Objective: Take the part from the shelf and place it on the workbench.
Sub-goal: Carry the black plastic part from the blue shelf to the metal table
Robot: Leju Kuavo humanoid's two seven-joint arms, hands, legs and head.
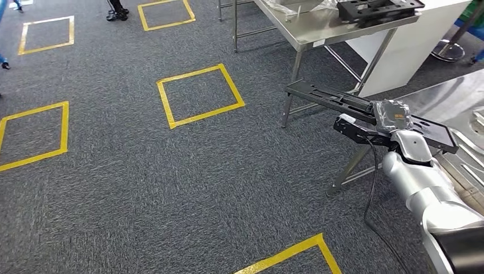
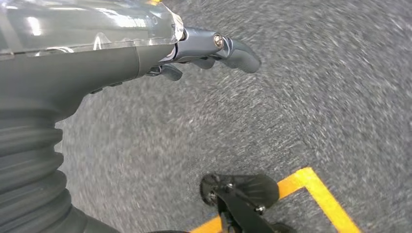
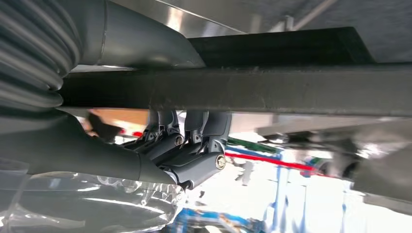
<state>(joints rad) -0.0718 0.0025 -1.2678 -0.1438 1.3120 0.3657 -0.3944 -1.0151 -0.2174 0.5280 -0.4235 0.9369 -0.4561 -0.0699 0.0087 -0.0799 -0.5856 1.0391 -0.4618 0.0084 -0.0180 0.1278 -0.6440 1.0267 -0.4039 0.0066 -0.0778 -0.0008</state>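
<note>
A long flat black part point(image 1: 325, 97) hangs level in the air at the right of the head view, its far end out over the carpet. My right hand point(image 1: 392, 116), wrapped in clear plastic, grips it near the middle. In the right wrist view the dark fingers point(image 3: 194, 150) curl around the part's black bar point(image 3: 272, 90). My left hand point(image 2: 194, 53) hangs over the grey carpet, fingers loosely apart and holding nothing.
A steel table point(image 1: 319, 25) stands at the back with another black part point(image 1: 376, 8) on it, beside a white cabinet point(image 1: 411, 51). Yellow taped squares point(image 1: 200, 94) mark the carpet. A person's shoes point(image 1: 117, 12) show at the top left.
</note>
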